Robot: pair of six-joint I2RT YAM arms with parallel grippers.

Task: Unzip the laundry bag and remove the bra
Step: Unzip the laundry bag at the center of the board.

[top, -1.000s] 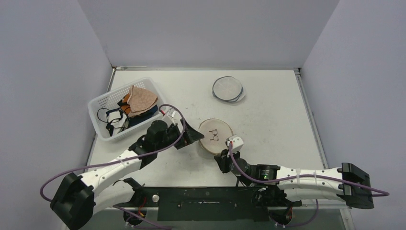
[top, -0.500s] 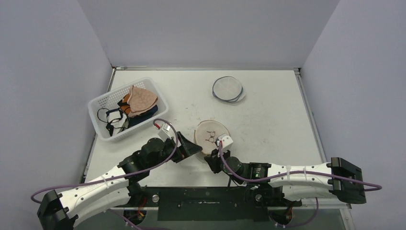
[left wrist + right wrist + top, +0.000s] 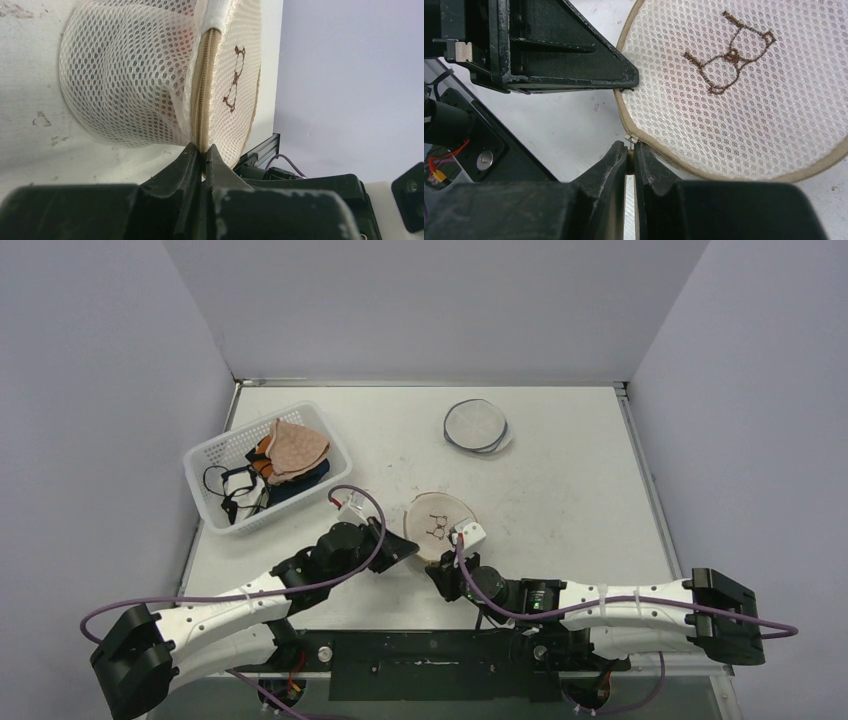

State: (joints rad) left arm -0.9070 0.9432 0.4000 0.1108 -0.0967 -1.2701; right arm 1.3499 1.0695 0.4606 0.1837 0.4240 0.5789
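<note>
Mesh laundry bag (image 3: 440, 525) — left claw (image 3: 201, 152) clamped tight on its zip seam (image 3: 202, 100), right claw (image 3: 630, 150) clamped on the zip pull (image 3: 628, 139)

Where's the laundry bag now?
Top view: the laundry bag lies front-centre, right of the white basket, its near edge at the left gripper and right gripper.

A white surface (image 3: 560, 480) (scuffed in places) is occupied by three things: a basket (image 3: 197, 488) at the left, a round laundry bag (image 3: 443, 520) near the front, and a mesh disc (image 3: 476, 425) farther back.
</note>
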